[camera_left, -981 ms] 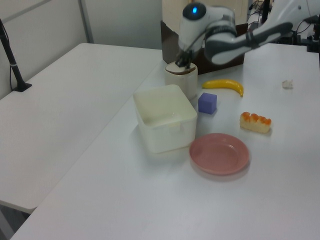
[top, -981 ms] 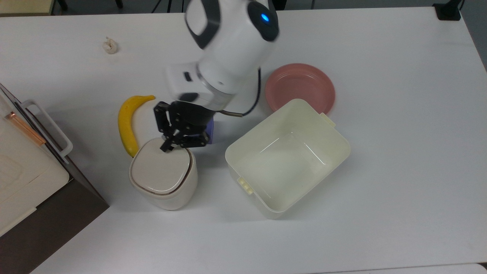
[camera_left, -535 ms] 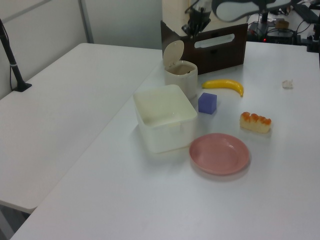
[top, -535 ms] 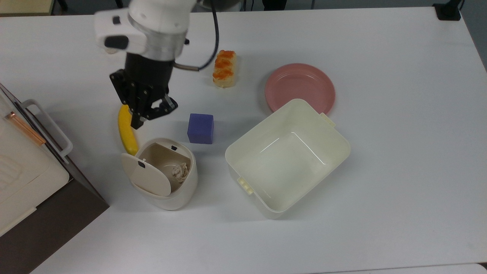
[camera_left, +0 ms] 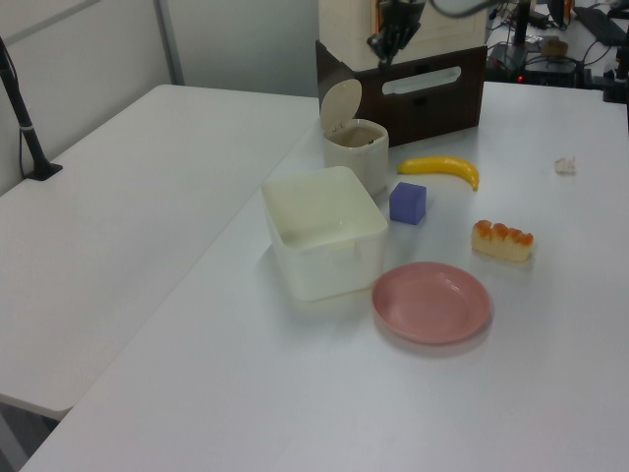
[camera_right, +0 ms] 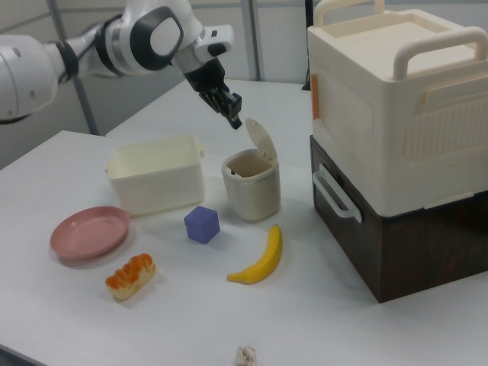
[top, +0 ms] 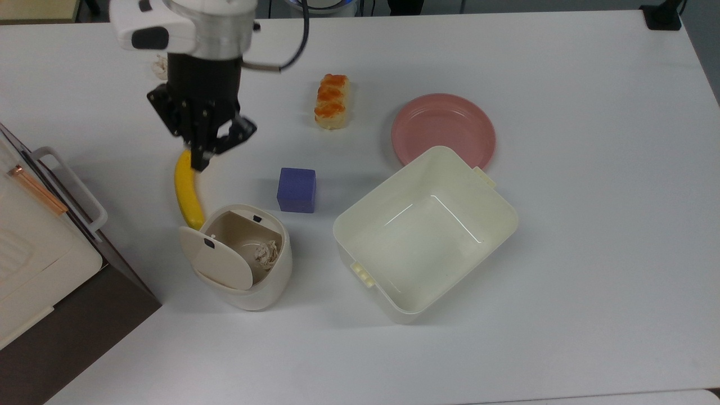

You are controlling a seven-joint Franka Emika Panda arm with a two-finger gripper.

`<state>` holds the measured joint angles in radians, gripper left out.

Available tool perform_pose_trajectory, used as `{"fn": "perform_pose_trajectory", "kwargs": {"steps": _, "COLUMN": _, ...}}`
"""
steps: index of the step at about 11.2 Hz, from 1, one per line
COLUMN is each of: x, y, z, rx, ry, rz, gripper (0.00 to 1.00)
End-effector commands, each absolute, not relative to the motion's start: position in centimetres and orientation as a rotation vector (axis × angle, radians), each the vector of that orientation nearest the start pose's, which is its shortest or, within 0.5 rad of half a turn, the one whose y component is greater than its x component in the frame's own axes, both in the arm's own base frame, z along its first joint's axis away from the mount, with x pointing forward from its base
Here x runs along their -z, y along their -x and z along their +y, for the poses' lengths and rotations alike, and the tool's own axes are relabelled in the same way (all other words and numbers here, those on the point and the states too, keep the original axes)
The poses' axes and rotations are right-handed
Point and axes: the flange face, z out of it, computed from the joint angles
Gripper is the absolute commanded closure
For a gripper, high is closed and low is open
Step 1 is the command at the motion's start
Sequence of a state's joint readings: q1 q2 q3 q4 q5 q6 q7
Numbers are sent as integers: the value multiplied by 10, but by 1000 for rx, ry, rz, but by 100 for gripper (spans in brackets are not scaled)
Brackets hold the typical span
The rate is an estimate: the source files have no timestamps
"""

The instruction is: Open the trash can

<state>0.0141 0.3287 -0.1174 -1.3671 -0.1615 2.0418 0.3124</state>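
My gripper (top: 201, 147) hangs narrow-jawed and empty above the banana (top: 187, 190), apart from the bin (top: 243, 260) on the table (top: 562, 281), its lid (top: 215, 257) tipped up, crumpled paper (top: 266, 253) inside, beside the bare tub (top: 424, 232)

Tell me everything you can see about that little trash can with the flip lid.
The trash can is a small, cream-white, rounded-square bin that looks like smooth plastic. It stands upright on the white table. Its flat beige lid is swung up on a hinge, leaving it open, and crumpled paper lies inside. A banana lies close beside it, and the gripper hangs above, clear of it.
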Motion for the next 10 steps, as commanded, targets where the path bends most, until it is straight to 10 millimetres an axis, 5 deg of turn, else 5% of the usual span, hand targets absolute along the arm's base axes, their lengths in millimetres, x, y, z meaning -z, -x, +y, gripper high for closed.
{"fn": "perform_pose_trajectory", "kwargs": {"steps": 1, "x": -624, "y": -610, "z": -108, "rx": 281, "ry": 3099, "rz": 182, "gripper": 93}}
{"fn": "perform_pose_trajectory", "kwargs": {"steps": 3, "x": -627, "y": -584, "z": -110, "rx": 164, "ry": 3094, "rz": 178, "gripper": 0}}
{"fn": "perform_pose_trajectory", "kwargs": {"steps": 10, "x": -622, "y": -548, "z": -85, "rx": 177, "ry": 3081, "rz": 120, "gripper": 0}}
